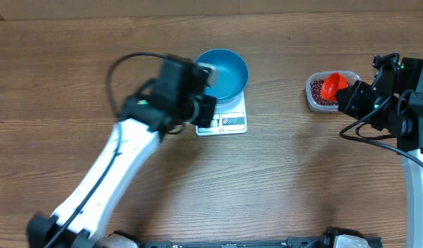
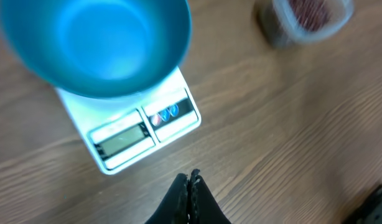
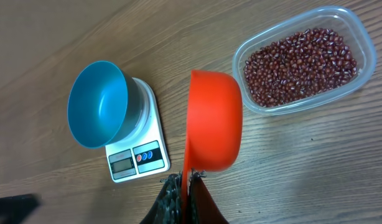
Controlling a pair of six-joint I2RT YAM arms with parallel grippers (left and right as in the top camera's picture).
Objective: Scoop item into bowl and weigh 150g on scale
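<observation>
The blue bowl [image 1: 222,72] stands empty on the white scale [image 1: 230,122], overhanging its far end. My left gripper [image 2: 191,177] is shut with nothing in it, hovering over the scale's [image 2: 132,134] display end, apart from the bowl [image 2: 94,43]. My right gripper [image 3: 188,177] is shut on the handle of the red-orange scoop [image 3: 214,121], which is turned on its side so its hollow inside shows from overhead. The item, dark red-brown beans [image 3: 300,56], fills the clear tub [image 3: 364,68] beside the scoop. From overhead the scoop [image 1: 333,85] hangs over the tub [image 1: 315,96].
The left arm [image 1: 122,158] crosses the table diagonally from the front left edge to the scale. The right arm [image 1: 404,103] stands at the right edge. Bare wood lies between scale and tub.
</observation>
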